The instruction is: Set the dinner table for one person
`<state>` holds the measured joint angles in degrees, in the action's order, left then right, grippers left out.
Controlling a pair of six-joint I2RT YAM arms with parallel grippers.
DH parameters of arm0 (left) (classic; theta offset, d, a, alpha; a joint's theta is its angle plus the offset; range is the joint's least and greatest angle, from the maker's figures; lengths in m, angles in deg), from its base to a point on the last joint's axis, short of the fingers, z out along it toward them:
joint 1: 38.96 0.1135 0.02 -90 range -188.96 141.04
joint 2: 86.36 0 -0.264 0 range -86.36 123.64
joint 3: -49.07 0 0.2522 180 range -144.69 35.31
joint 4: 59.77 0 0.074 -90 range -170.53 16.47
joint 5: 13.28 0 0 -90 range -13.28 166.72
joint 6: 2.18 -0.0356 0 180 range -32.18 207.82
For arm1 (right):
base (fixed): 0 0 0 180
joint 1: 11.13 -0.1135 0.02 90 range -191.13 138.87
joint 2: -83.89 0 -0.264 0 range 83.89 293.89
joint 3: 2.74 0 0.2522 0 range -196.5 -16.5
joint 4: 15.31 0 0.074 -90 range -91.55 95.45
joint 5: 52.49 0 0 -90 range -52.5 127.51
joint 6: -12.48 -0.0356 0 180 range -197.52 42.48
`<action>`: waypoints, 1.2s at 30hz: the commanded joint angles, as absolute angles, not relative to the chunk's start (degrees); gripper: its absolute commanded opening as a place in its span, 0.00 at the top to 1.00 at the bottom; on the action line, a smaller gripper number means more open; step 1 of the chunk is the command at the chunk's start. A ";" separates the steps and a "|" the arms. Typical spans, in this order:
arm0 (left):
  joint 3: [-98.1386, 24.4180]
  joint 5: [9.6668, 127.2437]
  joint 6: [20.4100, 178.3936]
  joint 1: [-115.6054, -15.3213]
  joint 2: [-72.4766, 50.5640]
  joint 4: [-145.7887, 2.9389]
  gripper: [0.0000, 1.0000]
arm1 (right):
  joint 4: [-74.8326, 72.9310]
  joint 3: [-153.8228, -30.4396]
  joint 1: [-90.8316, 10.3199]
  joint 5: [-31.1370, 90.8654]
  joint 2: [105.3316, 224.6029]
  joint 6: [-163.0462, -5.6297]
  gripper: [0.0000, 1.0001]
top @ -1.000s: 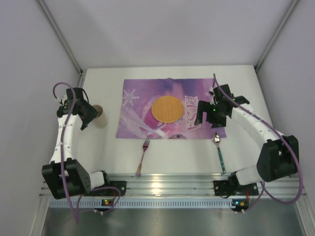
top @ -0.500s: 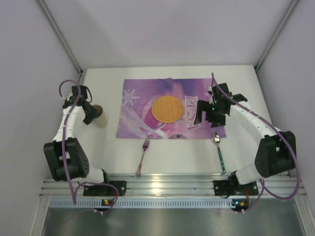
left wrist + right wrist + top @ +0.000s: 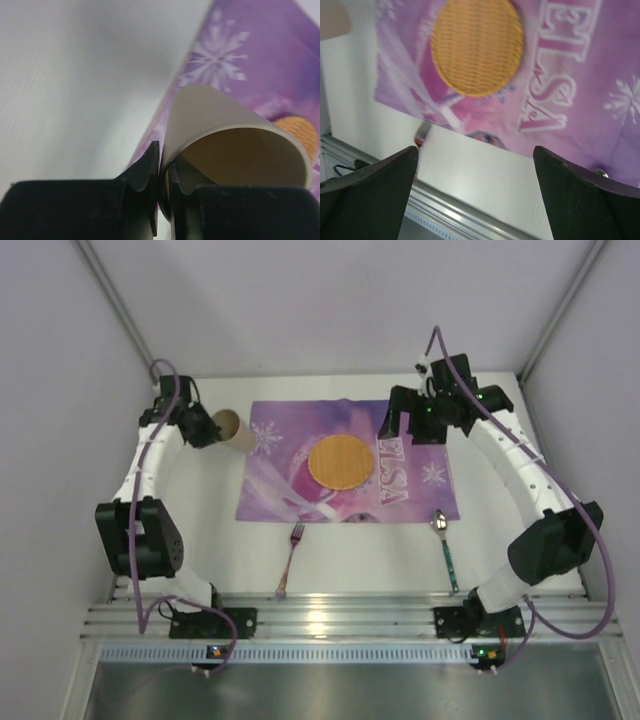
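Left fingers (image 3: 143,172) clamp the thin wall of a tan paper cup (image 3: 237,430), tipped beside the purple printed placemat (image 3: 290,480) on the white matte bench (image 3: 370,552); right fingers (image 3: 370,190) gape. Cup may slip or crumple.

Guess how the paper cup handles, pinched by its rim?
Probably light: the left claw pinches just one wall of the cup. The thin wall likely flexes or crushes. Round and tilted, it may roll if released.
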<state>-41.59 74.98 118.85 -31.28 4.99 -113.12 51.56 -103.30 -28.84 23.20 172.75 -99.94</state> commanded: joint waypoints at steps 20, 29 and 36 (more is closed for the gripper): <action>-75.08 67.49 113.05 -68.67 25.35 -122.56 1.00 | 63.49 -136.13 -44.79 30.47 192.01 -102.13 0.34; -72.27 71.62 111.03 -69.20 24.20 -124.07 1.00 | 60.78 -134.56 -44.79 28.02 185.23 -102.84 0.27; -74.55 70.74 111.29 -69.99 24.03 -125.29 1.00 | 58.40 -127.33 -44.79 33.11 183.46 -103.36 0.26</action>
<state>-72.52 70.80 111.74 -69.47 27.87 -124.09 60.71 -129.29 -44.82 29.93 183.76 -103.09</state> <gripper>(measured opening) 0.122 0.747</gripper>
